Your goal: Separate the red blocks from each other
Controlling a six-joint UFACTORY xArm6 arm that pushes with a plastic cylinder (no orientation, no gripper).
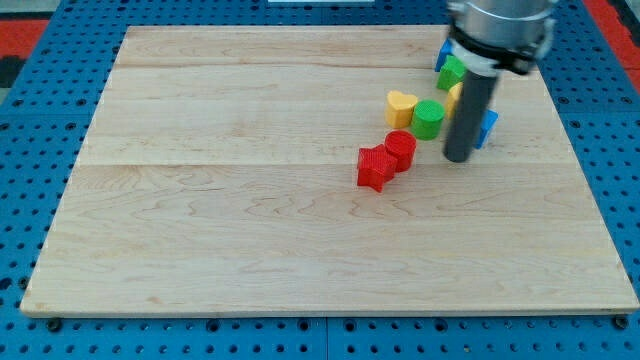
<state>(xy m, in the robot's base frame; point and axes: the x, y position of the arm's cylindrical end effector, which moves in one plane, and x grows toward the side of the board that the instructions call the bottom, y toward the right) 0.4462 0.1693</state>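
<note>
A pale wooden board (250,230) lies on a blue pegboard surface (30,200). All the blocks sit in a cluster toward the far right of the board.

Two red blocks are the nearest of the cluster. The red star-shaped block (375,168) is on the left and slightly nearer; the red cylinder (401,149) is just to its right and a little farther back. The two are touching, pressed side by side.

Just beyond the red cylinder is a green cylinder (429,118), close to it and perhaps touching. To the left of the green cylinder is a yellow heart-shaped block (401,106), right beside it. Farther back sits another green block (452,72), its shape unclear, with a blue block (442,53) behind it at the board's far edge, mostly hidden by the arm.

The arm (500,30) comes down from the far right. It carries no claw, only a straight dark rod, so there is nothing to be wide, narrow or holding. My tip (457,158) rests at board level to the right of the red cylinder, apart from it, and just right of the green cylinder. Behind the rod, a yellow block (455,96) and a blue block (488,127) peek out, both partly hidden.
</note>
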